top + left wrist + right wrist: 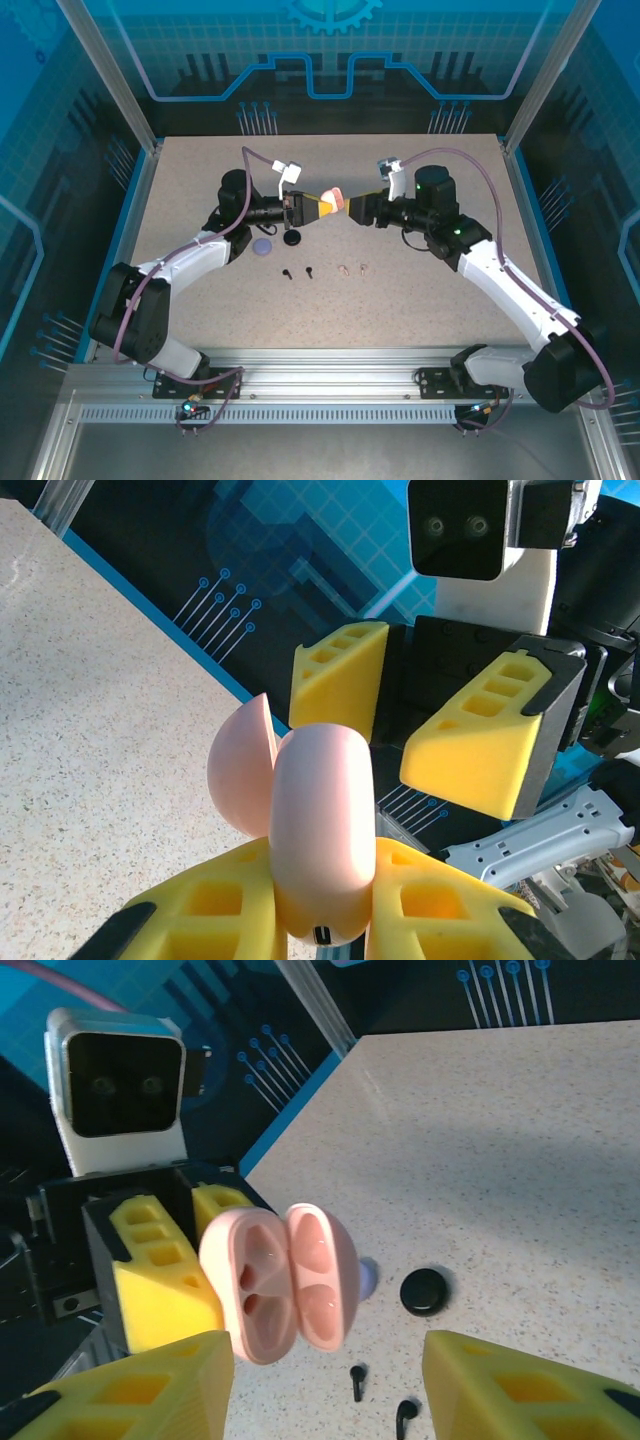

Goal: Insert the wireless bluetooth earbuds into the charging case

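- Top external view, from the left: we see the left gripper [316, 205] raised above the middle of the table [450, 300]. It is clamped on the pink charging case [322, 830], which hangs clear of the surface.
- From the left wrist we see the case pinched between that gripper's yellow fingers [210, 910], with its lid swung open to the left.
- From the right wrist we see the case's two moulded hollows turned toward the camera.
- The right gripper [353, 207] faces the case from the other side with its jaws spread. The case sits just ahead of its fingertips, and we see no contact.
- On the table below we find a purple round case [263, 247], then a black round case [293, 238] just beside it.
- Nearer the arm bases lie two black earbuds [287, 273], and to their right two pale pink earbuds [344, 269]. All four are loose on the table, apart from the cases.
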Motion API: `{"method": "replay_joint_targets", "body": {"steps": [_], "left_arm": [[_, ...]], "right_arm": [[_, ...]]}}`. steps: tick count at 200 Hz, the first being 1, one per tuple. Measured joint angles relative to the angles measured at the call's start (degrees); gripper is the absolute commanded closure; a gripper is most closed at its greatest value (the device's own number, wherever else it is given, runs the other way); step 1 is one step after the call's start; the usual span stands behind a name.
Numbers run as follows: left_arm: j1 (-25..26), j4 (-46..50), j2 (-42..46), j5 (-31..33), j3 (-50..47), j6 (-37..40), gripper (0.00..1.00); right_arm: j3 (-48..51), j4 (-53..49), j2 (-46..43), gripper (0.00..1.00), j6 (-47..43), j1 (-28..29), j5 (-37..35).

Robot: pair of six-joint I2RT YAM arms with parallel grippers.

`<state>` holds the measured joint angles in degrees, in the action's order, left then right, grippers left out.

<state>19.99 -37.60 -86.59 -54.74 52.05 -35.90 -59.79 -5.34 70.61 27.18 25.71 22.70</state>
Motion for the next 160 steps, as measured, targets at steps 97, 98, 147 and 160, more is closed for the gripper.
{"method": "replay_joint_targets", "body": {"steps": [97, 98, 147, 160], "left_arm": [[0.0, -0.4, 0.0, -0.2, 0.0, -0.1, 1.0], [0.0, -0.4, 0.0, -0.2, 0.0, -0.1, 1.0], [0.2, -0.5, 0.0, -0.2, 0.4, -0.2, 1.0], [0.2, -0.3, 0.1, -0.2, 0.5, -0.2, 1.0]], "right_arm": [[1.0, 3.3, 2.7, 0.59, 2.4, 0.2, 0.7], [1.0, 3.3, 2.8, 0.59, 2.4, 0.2, 0.7], [1.0, 3.9, 4.6, 0.63, 2.9, 1.0, 0.6], [1.0, 4.0, 4.8, 0.65, 2.9, 1.0, 0.6]]}}
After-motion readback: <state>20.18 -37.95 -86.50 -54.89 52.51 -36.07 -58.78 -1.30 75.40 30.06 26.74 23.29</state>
